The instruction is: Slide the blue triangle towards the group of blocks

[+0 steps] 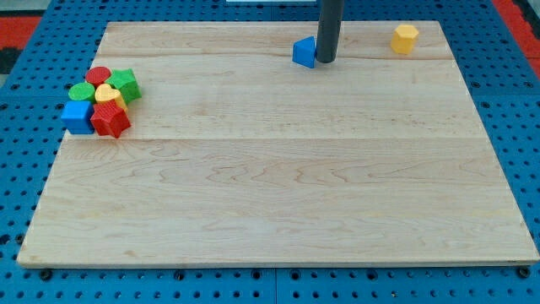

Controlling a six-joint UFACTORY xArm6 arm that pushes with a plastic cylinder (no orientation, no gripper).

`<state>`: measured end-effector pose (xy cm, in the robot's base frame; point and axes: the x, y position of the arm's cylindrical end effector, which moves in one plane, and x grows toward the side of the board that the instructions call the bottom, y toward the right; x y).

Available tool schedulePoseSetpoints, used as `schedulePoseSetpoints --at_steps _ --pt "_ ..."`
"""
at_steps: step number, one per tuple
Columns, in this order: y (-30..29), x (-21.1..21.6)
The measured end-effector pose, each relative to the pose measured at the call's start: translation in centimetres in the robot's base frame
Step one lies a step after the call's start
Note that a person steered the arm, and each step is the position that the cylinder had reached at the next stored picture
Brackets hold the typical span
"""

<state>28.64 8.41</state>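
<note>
**Tip beside the blue triangle, cluster far off at the left**

Near the top centre of the frame, the blue triangle (304, 52) sits on the wooden table (278, 203), with my tip (326, 62) touching or just beside its right side; contact cannot be told for certain. This arm carries no gripper, only the dark rod, so nothing opens or closes.

At the upper left edge of the table lies the group of blocks, packed tightly together: a red cylinder (98, 75), a green star-like block (126, 84), a green cylinder (82, 91), a yellow heart-shaped block (108, 94), a blue cube (78, 116) and a red star-like block (110, 121). The blue triangle is well apart from them, to their right.

A yellow hexagonal block (405, 38) stands alone at the upper right, apart from the rod.
</note>
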Motion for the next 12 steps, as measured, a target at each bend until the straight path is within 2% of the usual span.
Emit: schedulePoseSetpoints --at_steps 1,2,3,4,5,7,8,9,10,11,12 --pt "0.4 -4.0" --pt "-1.6 -6.6" --pt "-4.5 -2.0" --pt "-6.0 5.0" --pt "-6.1 5.0" --pt "-4.1 -1.5" --pt "-1.9 0.0" --pt "-2.5 3.3" --pt "-7.0 6.0" --pt "-6.4 5.2" --pt "-1.8 4.6"
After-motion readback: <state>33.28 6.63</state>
